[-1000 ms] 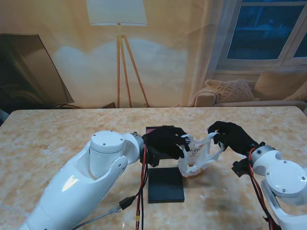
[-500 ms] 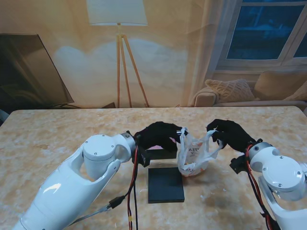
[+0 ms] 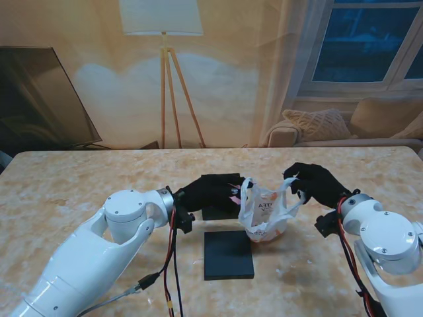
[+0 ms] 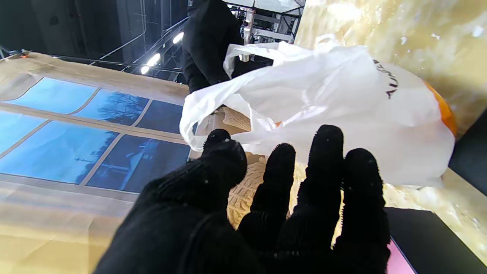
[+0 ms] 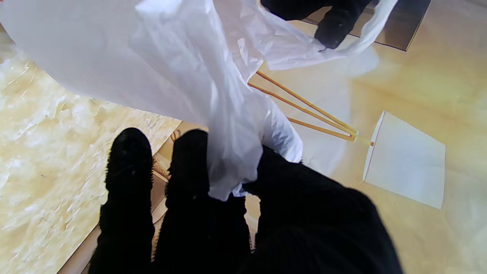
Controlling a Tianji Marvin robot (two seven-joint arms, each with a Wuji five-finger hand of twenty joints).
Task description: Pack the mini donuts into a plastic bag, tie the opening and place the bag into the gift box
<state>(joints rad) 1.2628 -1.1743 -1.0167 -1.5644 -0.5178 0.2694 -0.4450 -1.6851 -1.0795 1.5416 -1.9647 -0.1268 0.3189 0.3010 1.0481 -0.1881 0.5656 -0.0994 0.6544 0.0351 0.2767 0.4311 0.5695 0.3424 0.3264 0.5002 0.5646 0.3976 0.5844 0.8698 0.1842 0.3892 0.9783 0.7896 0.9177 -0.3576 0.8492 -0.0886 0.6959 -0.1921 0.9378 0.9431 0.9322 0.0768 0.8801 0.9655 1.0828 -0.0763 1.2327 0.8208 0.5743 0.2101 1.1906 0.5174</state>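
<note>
The black-gloved right hand (image 3: 313, 183) pinches one handle of the thin white plastic bag (image 3: 263, 212), the film bunched between its fingers (image 5: 198, 167) in the wrist view. The black-gloved left hand (image 3: 210, 191) sits just left of the bag, fingers spread and one fingertip hooked through the other handle, holding it out. The bag rests on the beige marbled table (image 3: 79, 185), orange showing through its base. A flat black square lid (image 3: 228, 254) lies nearer to me; a black box with pink lining (image 3: 218, 212) is largely hidden behind the left hand
</note>
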